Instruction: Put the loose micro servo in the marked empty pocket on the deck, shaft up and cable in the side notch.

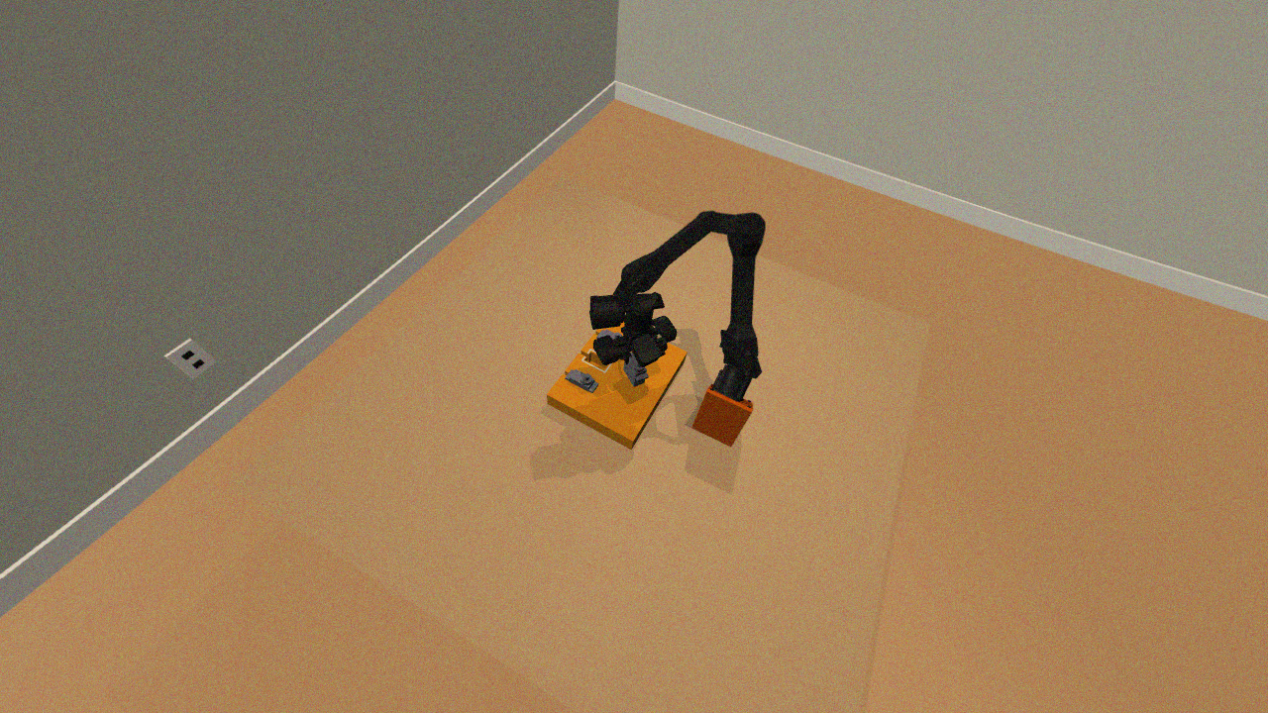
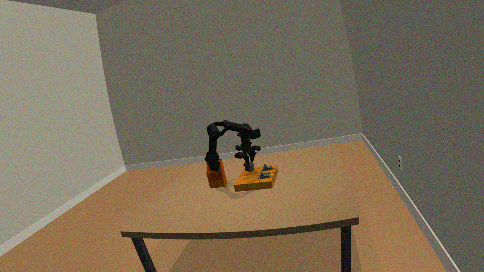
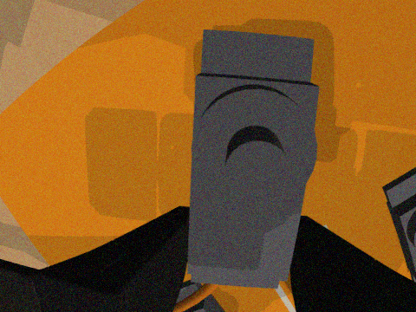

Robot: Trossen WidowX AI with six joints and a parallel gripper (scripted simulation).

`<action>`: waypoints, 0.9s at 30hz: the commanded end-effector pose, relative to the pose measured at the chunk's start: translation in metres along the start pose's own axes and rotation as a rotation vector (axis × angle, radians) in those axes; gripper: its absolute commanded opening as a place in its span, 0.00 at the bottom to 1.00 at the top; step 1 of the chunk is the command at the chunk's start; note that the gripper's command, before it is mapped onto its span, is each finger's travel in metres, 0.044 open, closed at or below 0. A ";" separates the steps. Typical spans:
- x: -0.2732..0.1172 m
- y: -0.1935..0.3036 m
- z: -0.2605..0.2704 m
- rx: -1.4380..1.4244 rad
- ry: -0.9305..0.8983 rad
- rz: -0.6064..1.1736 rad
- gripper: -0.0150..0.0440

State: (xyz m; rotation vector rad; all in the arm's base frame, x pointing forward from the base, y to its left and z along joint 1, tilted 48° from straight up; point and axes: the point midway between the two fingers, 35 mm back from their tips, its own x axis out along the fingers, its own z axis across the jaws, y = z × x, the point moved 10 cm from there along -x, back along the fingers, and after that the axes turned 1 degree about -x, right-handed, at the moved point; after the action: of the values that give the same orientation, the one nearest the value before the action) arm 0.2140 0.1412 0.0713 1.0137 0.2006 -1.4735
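Partway open in the gripper point(image 1: 634, 356) point(image 2: 249, 163) point(image 3: 243, 212) and clamped across the servo point(image 1: 634, 370) point(image 2: 249, 167) point(image 3: 253, 186), held between the jaws shaft-side up, probably to leave its underside free for entering the pocket point(image 1: 599, 366) point(image 2: 267, 173) point(image 3: 285, 296), roughly centred between the jaws.

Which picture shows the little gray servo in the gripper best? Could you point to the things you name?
The wrist view: the servo point(image 1: 634, 370) point(image 2: 248, 167) point(image 3: 251, 182) looks biggest there, round top showing. Top and exterior show it tiny, under the gripper point(image 1: 635, 356) point(image 2: 249, 163) point(image 3: 242, 225).
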 end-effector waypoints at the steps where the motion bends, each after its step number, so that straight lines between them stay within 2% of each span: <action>1: -0.001 0.000 0.000 -0.119 -0.001 0.005 0.25; 15: -0.001 0.000 0.000 -0.565 -0.002 0.004 0.25; 27: -0.001 0.019 -0.012 -0.585 -0.002 0.005 0.25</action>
State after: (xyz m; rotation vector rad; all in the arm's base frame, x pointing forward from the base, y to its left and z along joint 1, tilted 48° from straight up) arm 0.2245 0.1425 0.0715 0.5341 0.5960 -1.3044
